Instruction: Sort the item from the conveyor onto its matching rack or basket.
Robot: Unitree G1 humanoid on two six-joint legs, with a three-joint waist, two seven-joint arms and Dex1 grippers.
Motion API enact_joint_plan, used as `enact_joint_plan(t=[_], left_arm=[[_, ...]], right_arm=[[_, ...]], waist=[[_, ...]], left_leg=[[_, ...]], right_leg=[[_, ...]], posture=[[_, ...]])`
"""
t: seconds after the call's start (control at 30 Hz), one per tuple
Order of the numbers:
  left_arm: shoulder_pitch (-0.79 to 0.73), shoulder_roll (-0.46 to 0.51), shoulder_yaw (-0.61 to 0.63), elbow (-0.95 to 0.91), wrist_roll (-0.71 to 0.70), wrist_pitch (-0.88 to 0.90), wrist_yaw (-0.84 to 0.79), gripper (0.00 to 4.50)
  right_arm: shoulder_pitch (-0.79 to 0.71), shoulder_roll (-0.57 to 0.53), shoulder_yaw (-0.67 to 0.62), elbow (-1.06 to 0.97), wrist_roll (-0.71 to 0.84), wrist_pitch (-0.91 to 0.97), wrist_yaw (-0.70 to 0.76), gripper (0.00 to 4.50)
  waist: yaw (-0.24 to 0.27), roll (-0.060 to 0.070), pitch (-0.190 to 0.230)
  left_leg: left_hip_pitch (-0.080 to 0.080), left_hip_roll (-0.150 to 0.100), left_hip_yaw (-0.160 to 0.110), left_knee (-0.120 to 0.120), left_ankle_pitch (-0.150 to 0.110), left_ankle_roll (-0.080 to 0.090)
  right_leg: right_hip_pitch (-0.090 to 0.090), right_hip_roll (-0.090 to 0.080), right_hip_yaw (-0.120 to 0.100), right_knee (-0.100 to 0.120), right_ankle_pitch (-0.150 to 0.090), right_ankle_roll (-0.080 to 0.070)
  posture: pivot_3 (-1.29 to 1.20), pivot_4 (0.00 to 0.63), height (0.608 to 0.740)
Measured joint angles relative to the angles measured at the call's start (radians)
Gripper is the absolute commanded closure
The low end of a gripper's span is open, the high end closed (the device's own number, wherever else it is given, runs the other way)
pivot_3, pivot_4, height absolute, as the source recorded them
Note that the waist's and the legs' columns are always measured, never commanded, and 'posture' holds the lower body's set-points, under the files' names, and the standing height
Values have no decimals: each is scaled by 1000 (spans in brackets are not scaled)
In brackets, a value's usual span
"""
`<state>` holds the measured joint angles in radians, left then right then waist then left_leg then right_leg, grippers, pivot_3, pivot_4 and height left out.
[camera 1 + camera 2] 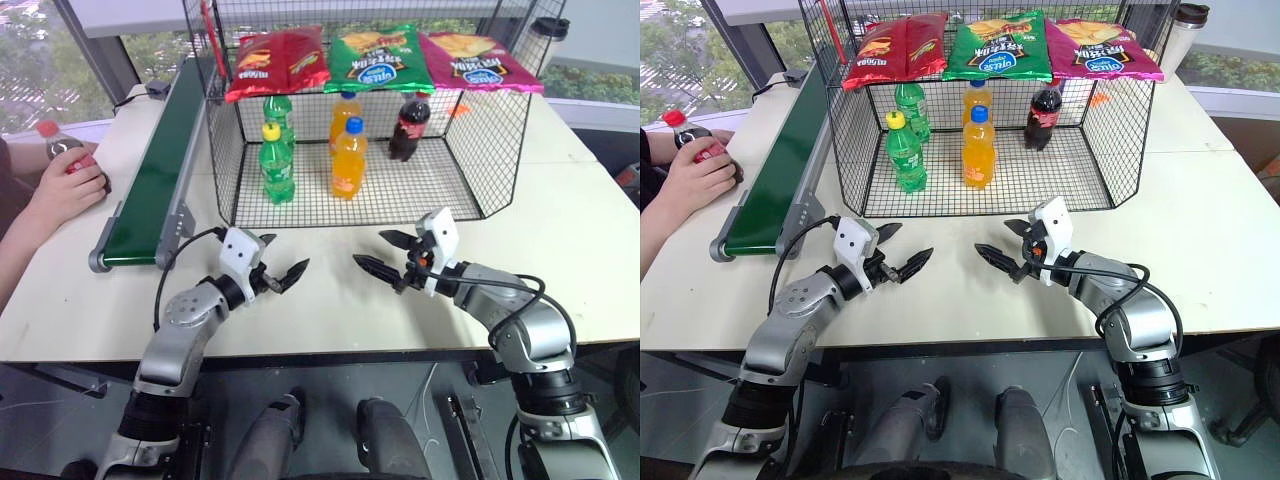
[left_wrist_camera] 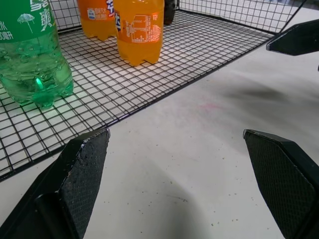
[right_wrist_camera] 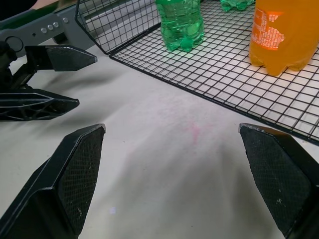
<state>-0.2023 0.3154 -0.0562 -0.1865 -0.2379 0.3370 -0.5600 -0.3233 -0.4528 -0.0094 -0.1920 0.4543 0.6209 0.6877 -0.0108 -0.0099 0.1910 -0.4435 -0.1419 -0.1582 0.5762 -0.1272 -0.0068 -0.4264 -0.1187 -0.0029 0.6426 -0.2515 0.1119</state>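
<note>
Dark green conveyor (image 1: 160, 170), black cage (image 1: 480, 150)

We see head stereo pair looking forward and down over desk (image 1: 330, 290), wire cage (image 1: 470, 140) beyond. Wrist views sit low, close above desk, facing cage floor. All four share cage's front edge and orange bottle (image 2: 139, 30).

Bare surface (image 1: 330, 300) is lying open before the wire cage (image 1: 500, 150); bottles (image 1: 348, 160) are crowding its floor; the conveyor (image 1: 160, 170) is flanking its left.
</note>
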Motion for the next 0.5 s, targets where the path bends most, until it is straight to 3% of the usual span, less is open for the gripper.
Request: enact_joint_plan(t=[0.5], left_arm=[[0,-1,-5,0,9,0,0,0]], right_arm=[[0,0,0,0,0,3,6,64]], waist=[[0,0,0]], left_leg=[[0,0,0,0,0,0]], right_leg=[[0,0,0,-1,0,0]], posture=[[0,150,738]])
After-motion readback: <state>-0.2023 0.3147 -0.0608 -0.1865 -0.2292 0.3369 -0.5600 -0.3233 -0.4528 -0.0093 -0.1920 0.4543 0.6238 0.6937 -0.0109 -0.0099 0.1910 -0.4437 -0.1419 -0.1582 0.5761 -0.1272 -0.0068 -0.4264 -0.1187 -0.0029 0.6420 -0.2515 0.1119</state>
